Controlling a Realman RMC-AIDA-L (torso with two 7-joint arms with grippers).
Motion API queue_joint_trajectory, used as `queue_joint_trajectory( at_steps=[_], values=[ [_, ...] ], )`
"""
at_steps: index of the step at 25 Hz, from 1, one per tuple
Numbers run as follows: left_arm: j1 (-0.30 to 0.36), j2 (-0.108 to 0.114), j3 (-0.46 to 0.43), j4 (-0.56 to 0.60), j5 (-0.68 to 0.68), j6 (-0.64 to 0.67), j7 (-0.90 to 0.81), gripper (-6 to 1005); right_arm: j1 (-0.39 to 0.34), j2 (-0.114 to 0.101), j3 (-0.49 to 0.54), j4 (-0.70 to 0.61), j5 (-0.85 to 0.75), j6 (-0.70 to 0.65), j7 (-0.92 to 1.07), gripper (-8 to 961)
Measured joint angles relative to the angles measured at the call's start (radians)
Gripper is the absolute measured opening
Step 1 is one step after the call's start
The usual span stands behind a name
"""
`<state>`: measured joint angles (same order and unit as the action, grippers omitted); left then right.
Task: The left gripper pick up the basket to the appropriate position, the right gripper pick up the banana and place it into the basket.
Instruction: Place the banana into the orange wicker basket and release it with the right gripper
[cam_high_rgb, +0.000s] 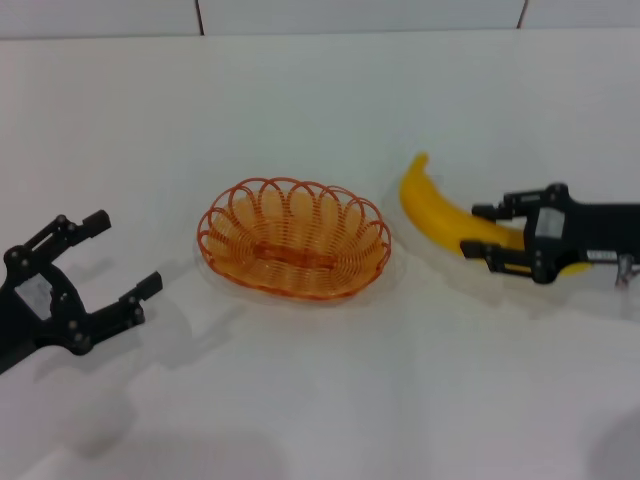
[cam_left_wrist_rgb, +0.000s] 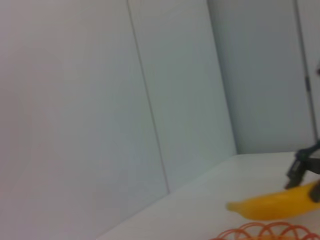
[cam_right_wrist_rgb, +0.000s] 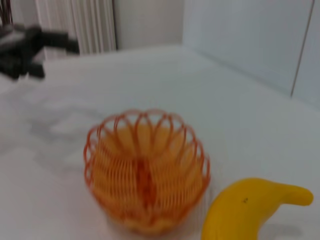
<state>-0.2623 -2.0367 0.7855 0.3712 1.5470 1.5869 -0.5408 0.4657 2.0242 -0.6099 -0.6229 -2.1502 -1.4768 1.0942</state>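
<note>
The right gripper (cam_high_rgb: 478, 230) is at about 3 o'clock in the head view, low over the white table (cam_high_rgb: 320, 400). Its two black fingers point toward the middle of the table. They are spread apart, one on each side of the banana (cam_high_rgb: 440, 212). The far finger sits at the far edge of the banana and the near finger sits at its near edge. The fingers are pressing on the banana.

The banana is held just above the table. Its pointed tip pokes out toward 12 o'clock, past the fingers. Its other end is hidden under the gripper. In the right wrist view the banana (cam_right_wrist_rgb: 245, 207) is big and close, and the basket (cam_right_wrist_rgb: 146, 175) is next to it.

The basket (cam_high_rgb: 293, 238) sits in the middle of the table, at 9 o'clock from the banana. It is orange, oval, and made of looped wire. It is near the banana but not touching it. There is nothing in it.

The left gripper (cam_high_rgb: 122, 262) is at about 8 o'clock in the head view. Its fingers are wide open and hold nothing. It points toward the basket, but there is a gap between them.

In the left wrist view you can see the banana (cam_left_wrist_rgb: 275, 204), a bit of the basket rim (cam_left_wrist_rgb: 270, 232), and the right gripper (cam_left_wrist_rgb: 294, 175) far off.
</note>
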Motion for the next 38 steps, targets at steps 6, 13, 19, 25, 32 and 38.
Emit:
queue_joint_trajectory(
  at_steps=[6, 13, 19, 25, 32, 38],
  values=[
    [-0.011, 0.005, 0.001, 0.011, 0.065, 0.028, -0.134, 859, 0.054, 0.003, -0.009, -0.008, 0.059, -0.094, -0.035, 467],
    [-0.082, 0.020, -0.013, 0.040, 0.163, -0.005, -0.347, 859, 0.131, 0.012, -0.078, 0.013, 0.059, -0.122, -0.058, 468],
    [-0.103, 0.011, -0.008, 0.041, 0.209, -0.075, -0.364, 859, 0.198, 0.019, -0.147, 0.042, 0.064, -0.114, -0.064, 468],
    [-0.124, 0.008, -0.004, 0.033, 0.246, -0.137, -0.370, 859, 0.220, 0.021, -0.257, 0.051, 0.171, -0.085, -0.080, 468],
    [-0.138, 0.005, -0.003, 0.031, 0.246, -0.146, -0.372, 859, 0.226, 0.021, -0.476, 0.082, 0.304, 0.034, -0.108, 467],
    [-0.138, 0.005, -0.003, 0.031, 0.244, -0.141, -0.366, 859, 0.226, 0.022, -0.558, 0.089, 0.386, 0.111, -0.130, 478]
  ],
)
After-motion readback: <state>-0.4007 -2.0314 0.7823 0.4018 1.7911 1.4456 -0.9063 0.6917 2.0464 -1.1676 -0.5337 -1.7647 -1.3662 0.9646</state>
